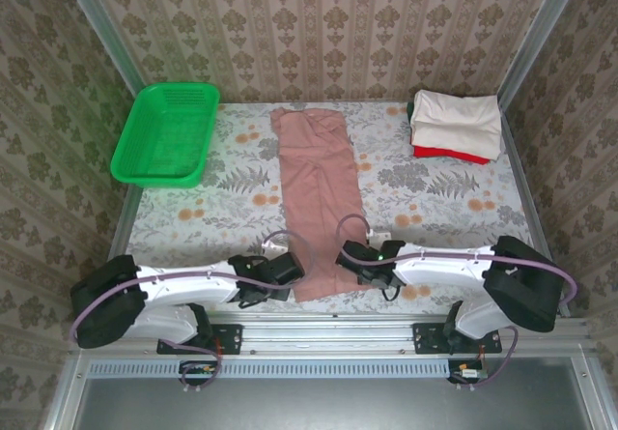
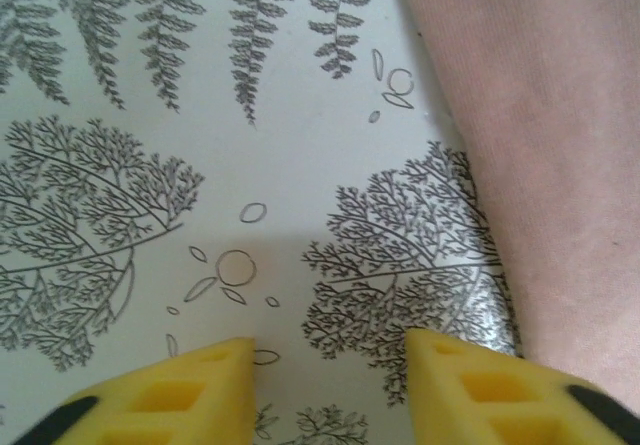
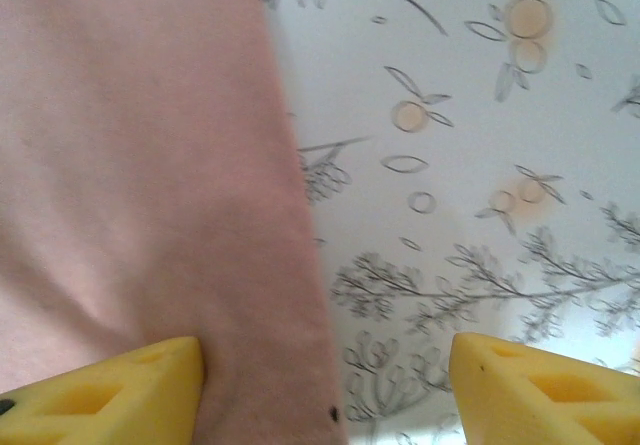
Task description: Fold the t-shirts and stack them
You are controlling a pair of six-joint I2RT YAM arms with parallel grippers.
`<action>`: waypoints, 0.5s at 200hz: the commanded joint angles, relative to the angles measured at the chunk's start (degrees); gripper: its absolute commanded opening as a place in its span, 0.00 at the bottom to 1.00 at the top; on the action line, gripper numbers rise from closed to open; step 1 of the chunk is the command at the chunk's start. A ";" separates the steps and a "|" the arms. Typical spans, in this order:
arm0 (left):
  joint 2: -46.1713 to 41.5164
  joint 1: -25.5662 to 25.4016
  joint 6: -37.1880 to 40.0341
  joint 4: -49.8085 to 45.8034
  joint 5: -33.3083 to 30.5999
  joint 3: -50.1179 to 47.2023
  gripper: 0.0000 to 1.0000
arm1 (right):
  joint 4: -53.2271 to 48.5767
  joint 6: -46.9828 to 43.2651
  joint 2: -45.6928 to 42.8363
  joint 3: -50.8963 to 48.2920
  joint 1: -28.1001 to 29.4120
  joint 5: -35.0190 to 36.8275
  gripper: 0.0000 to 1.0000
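1. Pink t-shirt [image 1: 316, 198] is lying centrally; cream t-shirt [image 1: 459, 116] is sitting on red t-shirt [image 1: 449, 153], far right.
2. One green basket [image 1: 166, 132] is sitting far left.
3. Left gripper [image 2: 328, 343] and right gripper [image 3: 325, 345] are flanking the pink hem, fingers apart.

The folded red cotton shirt [image 1: 449, 152] is mostly hidden under the folded cream cotton shirt [image 1: 456, 121]; just its edge peeks out.

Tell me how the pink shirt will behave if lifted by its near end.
Likely floppy: the pink shirt lies flat in a long strip, so it should sag from any grip. Its thin edge suggests light cloth. Pushed, it may bunch on the tablecloth.
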 commanded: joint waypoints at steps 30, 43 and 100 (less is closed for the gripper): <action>0.99 0.43 -0.94 5.16 7.26 -3.04 0.42 | -1.03 -1.23 -7.66 -2.53 -0.01 0.40 0.68; -1.16 -0.42 -1.04 4.46 6.80 -1.75 0.49 | -0.08 -1.04 -8.49 -3.42 -0.01 -0.14 0.66; 5.86 -4.35 -0.78 9.63 9.03 1.84 0.74 | 4.31 0.44 -8.60 -7.78 0.00 -3.03 0.65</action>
